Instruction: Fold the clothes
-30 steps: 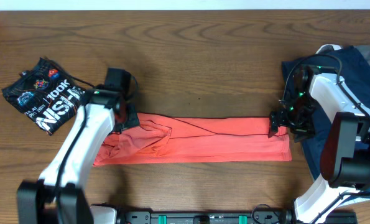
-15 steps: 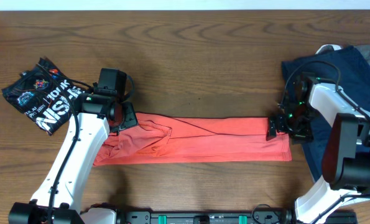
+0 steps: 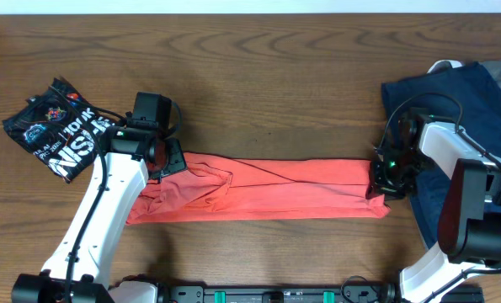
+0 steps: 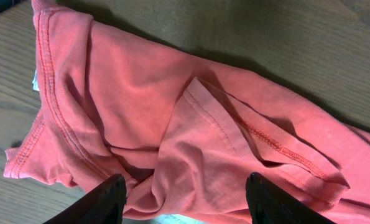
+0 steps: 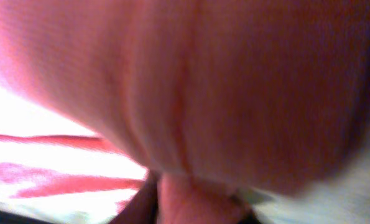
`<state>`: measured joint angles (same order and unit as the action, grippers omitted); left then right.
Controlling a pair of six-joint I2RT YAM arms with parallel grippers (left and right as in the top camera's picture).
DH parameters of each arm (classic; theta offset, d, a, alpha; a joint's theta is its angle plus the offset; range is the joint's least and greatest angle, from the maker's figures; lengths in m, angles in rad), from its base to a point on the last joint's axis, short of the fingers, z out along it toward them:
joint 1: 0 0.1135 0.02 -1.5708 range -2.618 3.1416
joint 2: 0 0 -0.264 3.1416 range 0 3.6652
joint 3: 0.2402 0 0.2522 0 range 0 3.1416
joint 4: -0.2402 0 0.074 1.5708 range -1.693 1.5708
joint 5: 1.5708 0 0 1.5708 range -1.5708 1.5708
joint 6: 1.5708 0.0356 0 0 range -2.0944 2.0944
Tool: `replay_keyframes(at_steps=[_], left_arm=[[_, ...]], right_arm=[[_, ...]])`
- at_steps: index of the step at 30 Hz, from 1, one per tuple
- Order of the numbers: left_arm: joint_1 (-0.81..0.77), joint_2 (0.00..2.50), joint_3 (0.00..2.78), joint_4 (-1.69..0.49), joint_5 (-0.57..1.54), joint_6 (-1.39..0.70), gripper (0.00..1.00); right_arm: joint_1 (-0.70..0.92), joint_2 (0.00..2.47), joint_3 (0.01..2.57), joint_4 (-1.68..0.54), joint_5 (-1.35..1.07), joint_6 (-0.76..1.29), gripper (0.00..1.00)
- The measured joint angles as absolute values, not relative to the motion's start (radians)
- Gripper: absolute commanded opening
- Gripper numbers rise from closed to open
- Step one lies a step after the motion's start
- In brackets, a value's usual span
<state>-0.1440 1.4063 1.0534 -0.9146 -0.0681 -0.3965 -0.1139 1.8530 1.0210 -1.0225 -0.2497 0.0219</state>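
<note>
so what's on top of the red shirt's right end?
The right claw sits on that end of the shirt, navy garment just beyond it. Blurred red cloth fills the right wrist view, so whether the claw grips it is hidden.

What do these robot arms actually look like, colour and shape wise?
Both are smooth white tubes joined by chunky black blocks. Thin black cables loop near the wrist of the left arm and the right arm, where tiny green lights glow. The left gripper has two flat black fingers.
</note>
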Motion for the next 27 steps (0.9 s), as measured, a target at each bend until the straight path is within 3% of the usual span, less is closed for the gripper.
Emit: replay_keyframes(at_steps=[9,17,27], left_arm=[[-0.123,1.406,1.053,-0.918,-0.067,-0.397,0.63],[-0.038,1.401,1.053,-0.944,-0.065,-0.397,0.63],[-0.015,1.385,1.053,-0.943,-0.022,-0.397,0.63]], right_arm=[[-0.155,1.875,1.105,-1.060,-0.294,0.012,0.01],[-0.218,1.874,1.312,-1.232,-0.162,0.027,0.01],[-0.074,1.872,1.398,-1.346,-0.125,0.054,0.01]])
